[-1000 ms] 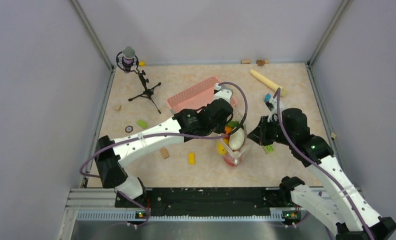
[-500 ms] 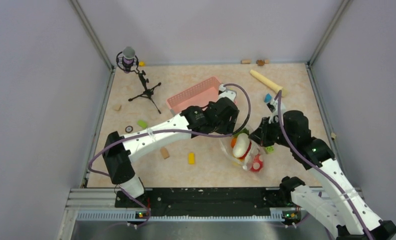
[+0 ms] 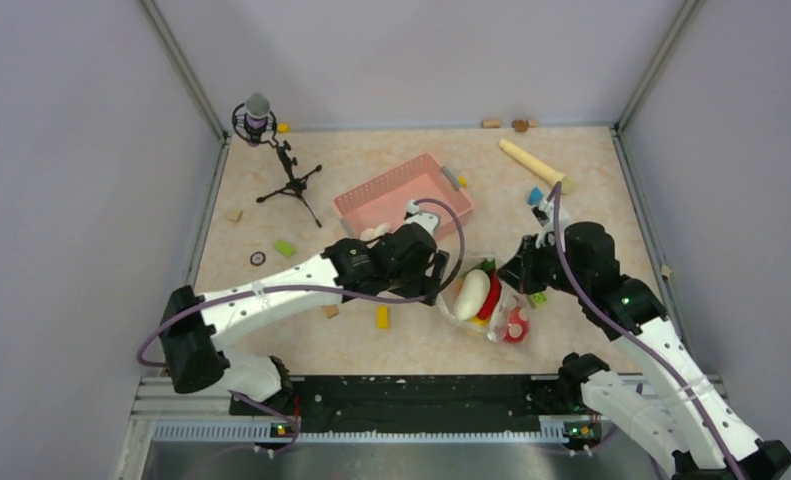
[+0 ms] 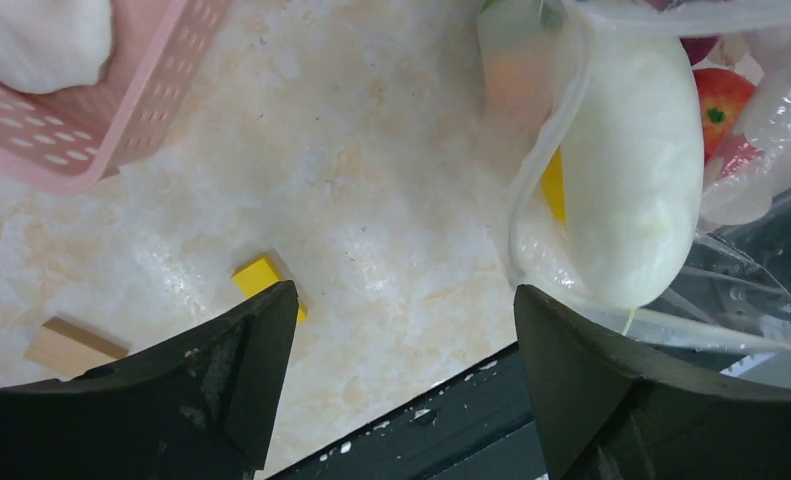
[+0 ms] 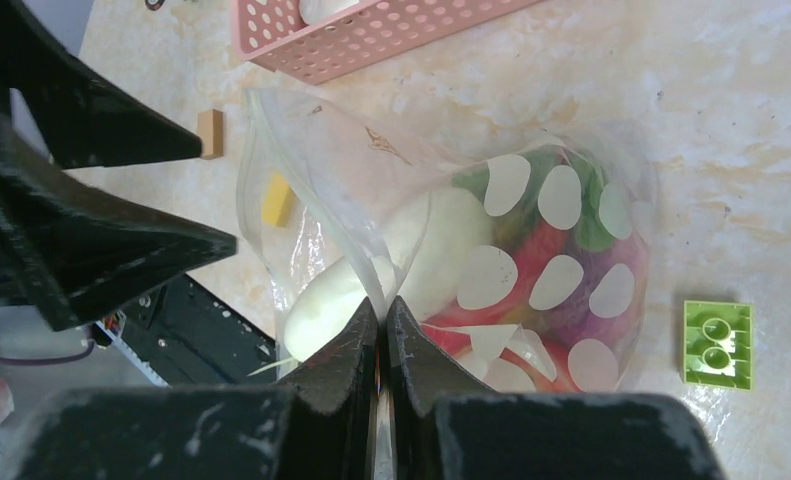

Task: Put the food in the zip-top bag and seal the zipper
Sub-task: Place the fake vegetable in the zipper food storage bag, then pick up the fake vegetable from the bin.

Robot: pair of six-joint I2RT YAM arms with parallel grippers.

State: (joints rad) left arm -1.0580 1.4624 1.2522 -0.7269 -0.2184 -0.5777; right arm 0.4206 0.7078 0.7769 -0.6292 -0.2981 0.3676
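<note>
A pink slatted basket (image 3: 396,192) sits left of centre on a marbled tabletop (image 3: 371,150). Just in front of it, the left gripper (image 4: 403,295) hovers with fingers spread wide, holding nothing, above a yellow block (image 4: 261,278). To its right, the clear dotted zip-top bag (image 5: 571,230) lies on the table, stuffed with food: a long white piece (image 4: 636,170) among red and green pieces. The right gripper (image 5: 381,310) is pinched closed on the bag's film. A green brick (image 5: 716,343) lies just right of the bag.

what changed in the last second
The left tool pulled back from over the zip-top bag toward the near left, open and empty. The bag slumped rightward with the food inside. The right tool stays shut on the bag's edge; the pink basket has not moved.
</note>
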